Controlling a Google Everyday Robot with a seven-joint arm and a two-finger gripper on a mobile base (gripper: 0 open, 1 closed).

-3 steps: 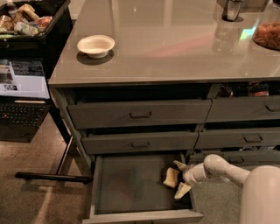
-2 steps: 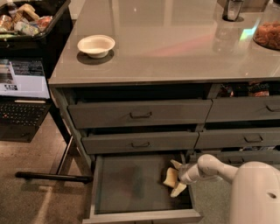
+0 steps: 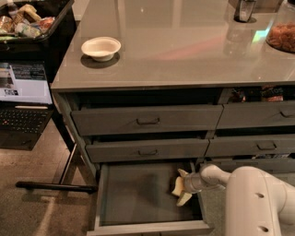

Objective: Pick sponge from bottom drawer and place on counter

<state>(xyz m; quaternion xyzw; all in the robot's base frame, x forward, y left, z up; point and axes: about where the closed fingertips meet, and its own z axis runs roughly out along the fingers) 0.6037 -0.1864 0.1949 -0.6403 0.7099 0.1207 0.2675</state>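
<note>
One camera view looks down on a dark grey cabinet with two stacks of flat-fronted drawers. The wide, shallow dark grey bottom drawer [image 3: 138, 196] of the left stack is pulled out towards the near side, and its matte floor is flat.

At the right end of that floor lies the small, pale yellow, soft-edged block of sponge [image 3: 176, 184], close to the drawer's right wall. The cream-coloured gripper [image 3: 182, 187] reaches into the drawer from the right and is right at the sponge. It is open and is not grasping the block. Behind it, the smooth white rounded arm [image 3: 258, 203] fills the near right corner.

Above the drawers, the glossy grey-taupe slab tabletop [image 3: 184, 50] shows soft reflections. A round white bowl [image 3: 101, 48] sits near its left edge, well apart from a clear jar of orange snacks [image 3: 282, 34] at the right edge. A dark cylindrical cup [image 3: 244, 10] stands at the far side.

Left of the cabinet is an open black laptop [image 3: 25, 92] with a lit screen.
</note>
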